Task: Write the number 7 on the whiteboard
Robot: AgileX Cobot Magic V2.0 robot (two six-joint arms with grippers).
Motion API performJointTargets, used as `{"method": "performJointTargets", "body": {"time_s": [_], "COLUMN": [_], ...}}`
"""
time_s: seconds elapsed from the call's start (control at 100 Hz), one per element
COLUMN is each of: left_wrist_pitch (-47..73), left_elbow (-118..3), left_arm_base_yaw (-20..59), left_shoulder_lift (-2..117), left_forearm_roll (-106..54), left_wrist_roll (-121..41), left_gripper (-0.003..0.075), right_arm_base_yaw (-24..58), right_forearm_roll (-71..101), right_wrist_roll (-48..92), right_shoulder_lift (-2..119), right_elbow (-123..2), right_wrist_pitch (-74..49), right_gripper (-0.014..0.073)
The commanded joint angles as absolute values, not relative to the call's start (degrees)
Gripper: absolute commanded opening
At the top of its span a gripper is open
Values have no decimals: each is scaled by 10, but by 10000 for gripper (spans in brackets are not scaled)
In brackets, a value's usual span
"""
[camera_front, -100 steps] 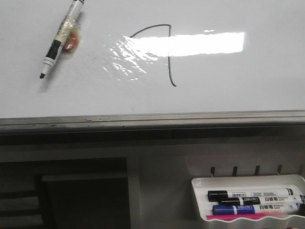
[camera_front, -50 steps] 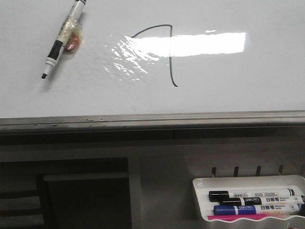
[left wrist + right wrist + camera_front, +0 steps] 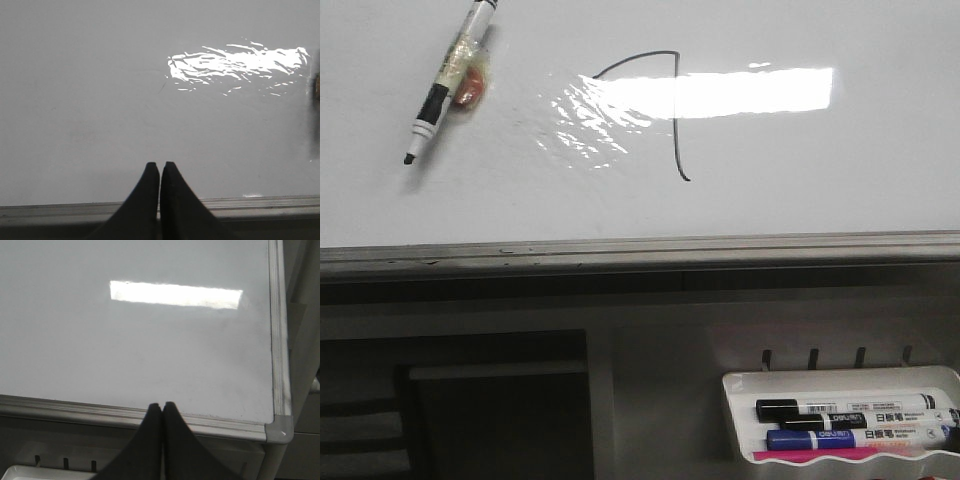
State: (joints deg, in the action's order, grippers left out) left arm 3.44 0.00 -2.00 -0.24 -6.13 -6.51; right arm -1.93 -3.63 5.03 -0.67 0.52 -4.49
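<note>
Looked stiff, glossy and slick, the whiteboard (image 3: 800, 190); best steadied by its grey metal edge strip (image 3: 640, 248), if at all. Bore the number 7 (image 3: 672, 110) in thin black line at the middle, close to the near edge: curved top stroke, long downstroke, small end hook. Lay loose at far left, a marker (image 3: 448, 82). Pressed together and empty, left gripper (image 3: 160, 167) and right gripper (image 3: 163, 406) jaws alike.
</note>
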Motion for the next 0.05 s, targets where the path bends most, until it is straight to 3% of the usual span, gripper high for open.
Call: {"method": "performJointTargets", "body": {"time_s": [0.0,0.04], "left_wrist_pitch": [-6,-6], "left_elbow": [20,20], "left_arm_base_yaw": [-21,-21], "left_shoulder_lift": [-20,-20], "left_forearm_roll": [-66,-66], "left_wrist_roll": [-60,-60], "left_gripper": [-20,-20], "right_arm_base_yaw": [-19,-19], "right_forearm_roll": [-42,-42], "right_wrist_roll": [51,51], "right_shoulder_lift": [-17,-17], "right_elbow": [23,23], "right_wrist_pitch": [0,0], "right_gripper": [-70,-70]}}
